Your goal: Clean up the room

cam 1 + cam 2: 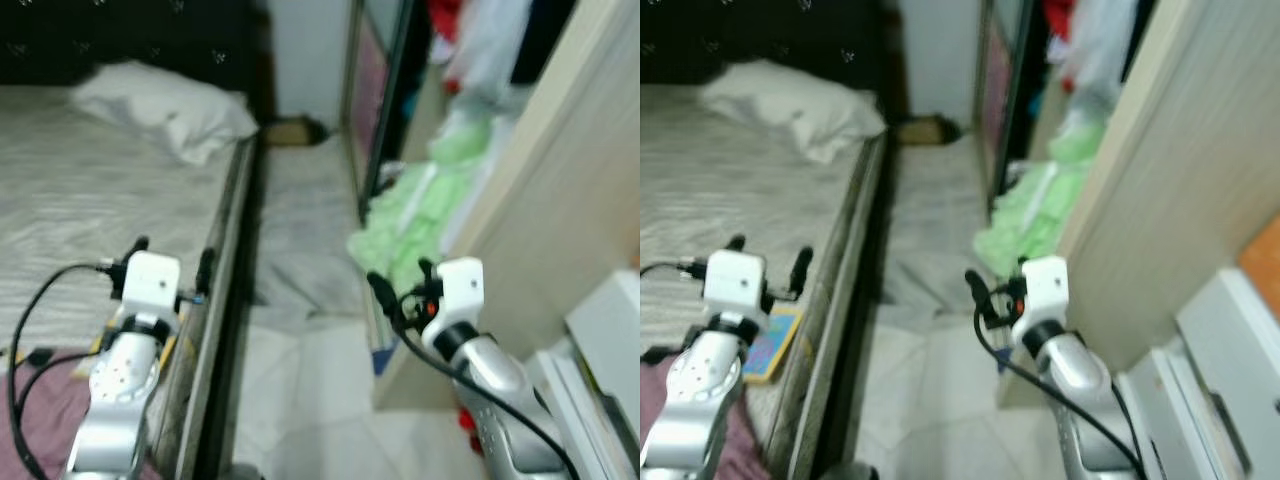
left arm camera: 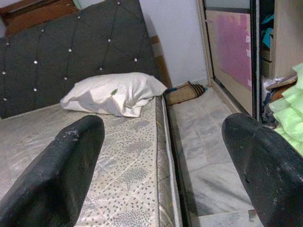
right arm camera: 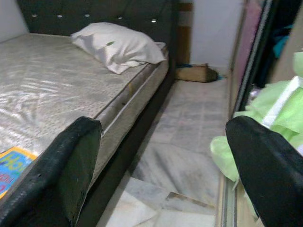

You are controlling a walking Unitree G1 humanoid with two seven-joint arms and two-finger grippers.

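While we stand in the aisle between the bed (image 1: 90,200) and the wardrobe (image 1: 560,180), both arms are raised ahead of us with nothing in them: the left gripper (image 1: 172,256) sits at lower left of the frame over the mattress edge, its jaws spread wide and empty, and the right gripper (image 1: 402,283) sits at lower centre-right over the floor (image 1: 300,240), jaws likewise spread and empty. We judge the tidying to be barely begun. A heap of green cloth (image 1: 415,215) spills out of the wardrobe at centre-right, hanging down toward the floor just beside our right gripper, and more clothes are bundled above it at upper right. On the bed, a colourful book (image 1: 772,345) lies near the mattress edge at lower left, next to a purple cloth (image 1: 50,405) in the bottom-left corner. A white pillow (image 1: 165,110) rests at the head of the bed, upper left, where it seems to belong. A small brownish thing (image 2: 184,92) lies on the floor at the far end of the aisle; we cannot tell what it is. All of this looks still to be gathered.
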